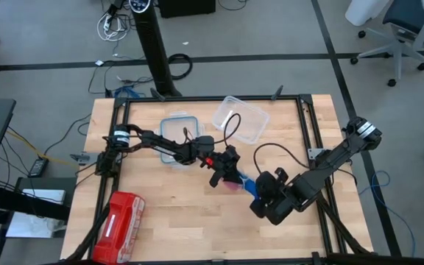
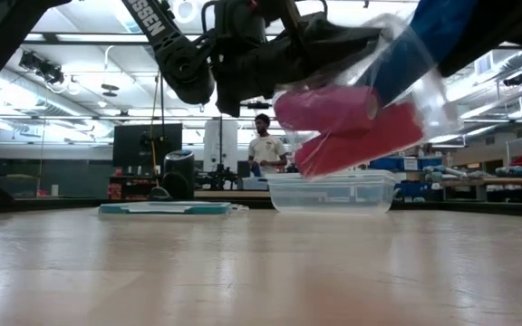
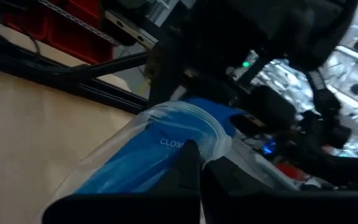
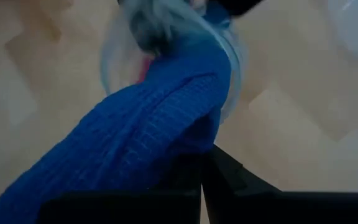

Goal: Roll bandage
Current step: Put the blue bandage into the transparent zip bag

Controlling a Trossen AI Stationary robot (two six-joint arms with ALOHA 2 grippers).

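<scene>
The blue bandage [image 4: 148, 118] sticks out of a clear plastic bag [image 2: 397, 63] held above the table's [image 1: 175, 221] centre. The right gripper [image 4: 202, 180] is clamped on the bandage at the bag's four o'clock; the left gripper [image 3: 194, 168] pinches the bag from ten o'clock.

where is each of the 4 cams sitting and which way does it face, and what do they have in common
High view: above the table, looking straight down; both arms show, left gripper and right gripper meeting mid-table.
Low view: at tabletop height, looking level into the room; arms enter from above, holding a clear bag.
Left wrist view: on the left arm, looking past its shut fingers at the bag.
Right wrist view: on the right arm, looking past its fingers shut on the bandage.
Shared: bag and blue bandage appear in both wrist views.
</scene>
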